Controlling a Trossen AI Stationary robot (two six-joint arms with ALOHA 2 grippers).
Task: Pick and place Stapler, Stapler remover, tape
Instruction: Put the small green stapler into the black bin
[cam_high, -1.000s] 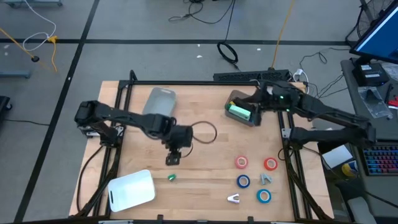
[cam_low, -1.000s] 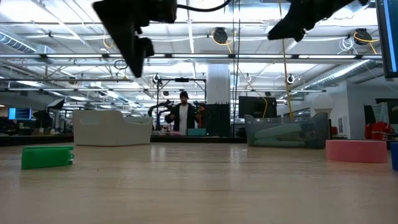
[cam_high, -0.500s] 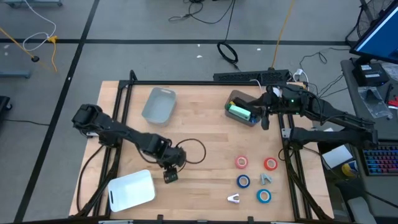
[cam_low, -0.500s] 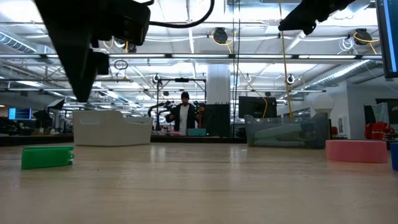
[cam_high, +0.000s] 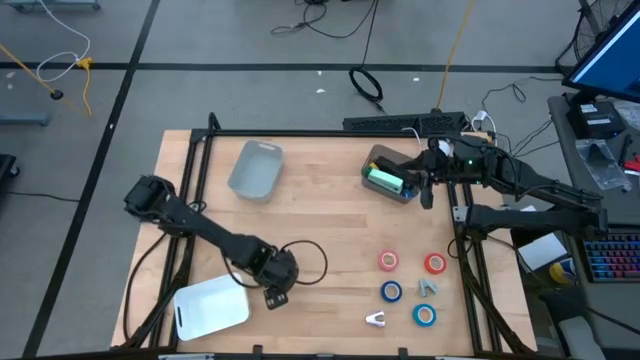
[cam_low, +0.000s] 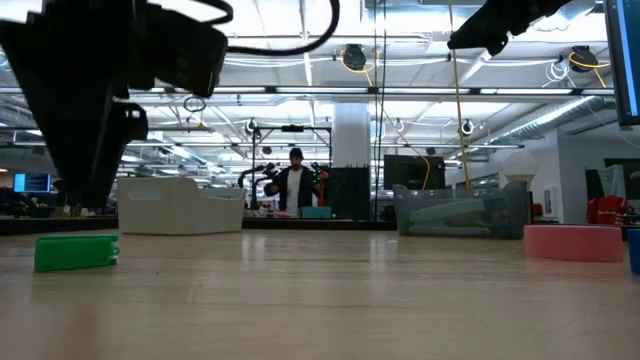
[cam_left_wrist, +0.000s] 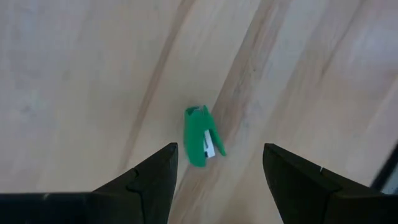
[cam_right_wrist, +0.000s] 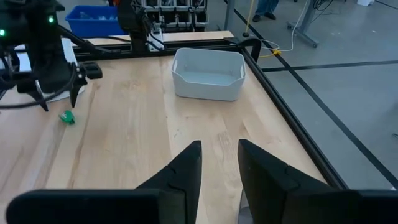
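A small green staple remover (cam_left_wrist: 202, 137) lies flat on the wood, also visible in the low view (cam_low: 75, 252) and the right wrist view (cam_right_wrist: 66, 117). My left gripper (cam_left_wrist: 219, 152) hangs open just above it, pointing down, a finger on each side, touching nothing; in the high view the gripper (cam_high: 278, 290) hides it. A green stapler (cam_high: 383, 180) lies in a grey bin (cam_high: 405, 192). My right gripper (cam_high: 428, 190) is open beside that bin, holding nothing. Two red tape rolls (cam_high: 388, 261) (cam_high: 434, 264) and two blue ones (cam_high: 390, 291) (cam_high: 424, 315) lie flat near the right side.
A pale grey-blue bin (cam_high: 256, 168) stands near the far edge, and a white bin (cam_high: 210, 305) at the near left corner. A grey staple remover (cam_high: 427, 287) and a white one (cam_high: 376, 319) lie among the tape rolls. Bare wood spans the table's middle. A person stands far behind the table (cam_low: 295, 185).
My left gripper has moved toward the near edge and come down over the green staple remover, staying open. My right gripper has barely moved, staying beside the grey bin. The green staple remover has not moved.
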